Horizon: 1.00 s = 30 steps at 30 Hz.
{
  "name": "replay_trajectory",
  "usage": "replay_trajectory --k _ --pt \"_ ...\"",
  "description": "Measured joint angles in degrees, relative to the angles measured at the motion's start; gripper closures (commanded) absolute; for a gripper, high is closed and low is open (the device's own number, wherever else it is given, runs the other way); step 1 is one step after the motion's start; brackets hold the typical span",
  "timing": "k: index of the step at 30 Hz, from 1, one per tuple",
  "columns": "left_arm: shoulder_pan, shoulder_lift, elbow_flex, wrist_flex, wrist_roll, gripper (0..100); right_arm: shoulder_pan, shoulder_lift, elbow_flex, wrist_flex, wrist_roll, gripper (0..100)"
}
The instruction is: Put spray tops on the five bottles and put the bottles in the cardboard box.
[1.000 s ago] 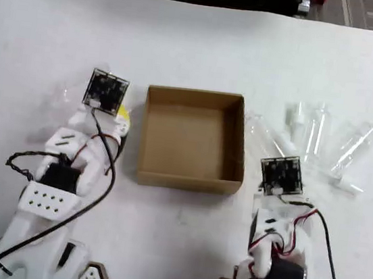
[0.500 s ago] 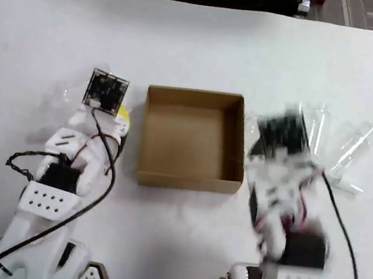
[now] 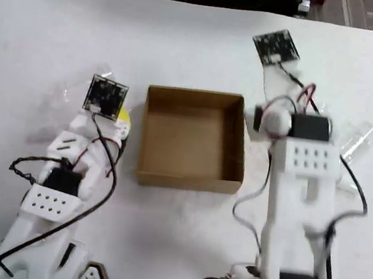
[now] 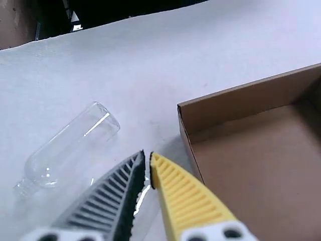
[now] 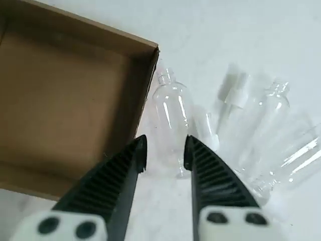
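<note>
From the left wrist, the left claw [image 4: 147, 159] is clenched on nothing over the counter [image 4: 200, 50], between a bottle [image 4: 67, 145] lying flat and the cardboard box [image 4: 241, 106]. From the right wrist, the right claw [image 5: 164, 149] is parted above the nearest bottle [image 5: 170, 113], which lies just beside the box. Other bottles [image 5: 271, 108] and a spray top [image 5: 233, 93] lie near.

Box [image 5: 100, 36]: brown cardboard, open top, upright, just beside right pincer [image 5: 164, 150]. One clear uncapped bottle [image 5: 170, 113] lies flat just ahead of its tips, neck pointing away. White spray top [image 5: 233, 93] and more bottles [image 5: 268, 113] lie beyond it. Two more bottles lie flat near left pincer [image 4: 147, 156].
</note>
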Motion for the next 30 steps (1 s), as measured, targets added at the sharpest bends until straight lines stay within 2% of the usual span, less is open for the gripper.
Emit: replay_trajectory --k 5,12,21,30 --pt "0.0 0.0 0.0 0.0 0.0 98 1.93 15.21 -13.71 4.31 2.9 86.9" --pt "0.0 0.0 0.0 -0.26 0.0 98 1.76 36.75 -38.07 18.02 13.45 86.8" --pt "-0.26 0.0 0.0 -0.26 0.0 98 2.37 61.54 -64.88 23.3 13.36 86.8" --pt "-1.41 0.0 0.0 -0.26 0.0 98 2.29 72.35 -74.2 23.38 13.36 86.8"
